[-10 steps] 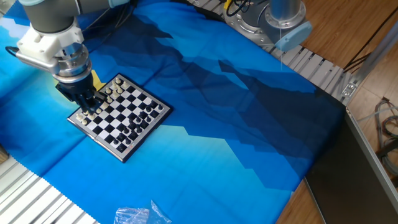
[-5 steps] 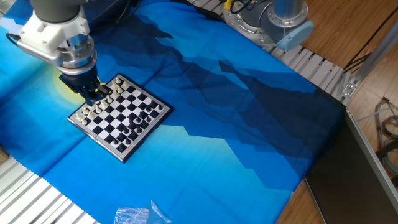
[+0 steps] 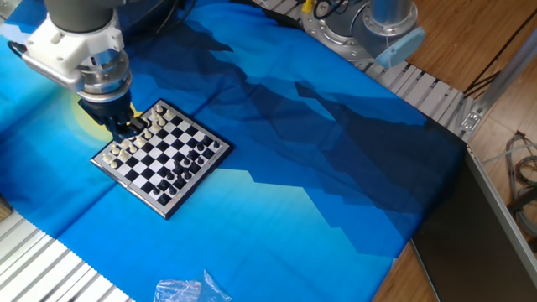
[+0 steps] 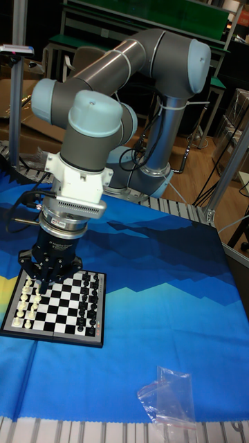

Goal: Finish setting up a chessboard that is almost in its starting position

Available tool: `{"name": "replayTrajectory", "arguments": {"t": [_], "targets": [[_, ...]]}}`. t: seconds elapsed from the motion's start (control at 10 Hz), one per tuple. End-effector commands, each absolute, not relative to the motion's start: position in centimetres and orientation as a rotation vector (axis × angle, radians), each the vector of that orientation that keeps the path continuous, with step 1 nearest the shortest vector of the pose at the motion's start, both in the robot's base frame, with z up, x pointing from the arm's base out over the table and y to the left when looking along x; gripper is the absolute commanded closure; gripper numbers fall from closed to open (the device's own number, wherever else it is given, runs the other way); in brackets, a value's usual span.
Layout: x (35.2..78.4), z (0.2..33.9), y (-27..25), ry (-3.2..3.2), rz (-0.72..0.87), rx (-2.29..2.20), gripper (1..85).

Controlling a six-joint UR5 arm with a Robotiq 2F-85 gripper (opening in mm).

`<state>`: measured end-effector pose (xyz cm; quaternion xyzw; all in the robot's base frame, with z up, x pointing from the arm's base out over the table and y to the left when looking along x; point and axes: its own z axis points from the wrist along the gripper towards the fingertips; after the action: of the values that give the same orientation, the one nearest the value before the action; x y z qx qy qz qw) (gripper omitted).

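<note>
The chessboard point(image 3: 161, 156) lies on the blue cloth at the left, a small chequered square with a dark rim. Cream pieces point(image 3: 126, 152) line its left side and black pieces point(image 3: 191, 161) its right side. My gripper point(image 3: 127, 128) points down over the board's far-left edge, right above the cream rows. In the tall fixed view the chessboard point(image 4: 59, 309) sits under the gripper point(image 4: 43, 279), whose dark fingers hang just over the cream pieces point(image 4: 25, 302). The fingertips are too small and dark to show whether they hold a piece.
A clear plastic bag point(image 3: 190, 290) lies crumpled near the cloth's front edge, also seen as the bag point(image 4: 169, 400). Ribbed metal rails point(image 3: 42, 268) border the front left. The arm's base point(image 3: 369, 25) stands at the far side.
Over the last second the gripper has risen and shifted from the board's left corner towards its far-left edge. In the last half second it has barely moved.
</note>
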<state>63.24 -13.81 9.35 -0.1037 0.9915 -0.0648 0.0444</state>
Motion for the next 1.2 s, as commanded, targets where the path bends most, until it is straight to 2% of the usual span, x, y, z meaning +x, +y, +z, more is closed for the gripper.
{"name": "replayTrajectory", "arguments": {"t": [0.0, 0.5, 1.1], "targets": [[65.1, 9.7, -12.3, 2.954, -0.124, -0.355, 84.7], [62.7, 9.3, -11.3, 3.056, -0.049, -0.210, 84.7], [59.4, 16.7, -0.8, 3.097, -0.086, 0.025, 84.7]]}}
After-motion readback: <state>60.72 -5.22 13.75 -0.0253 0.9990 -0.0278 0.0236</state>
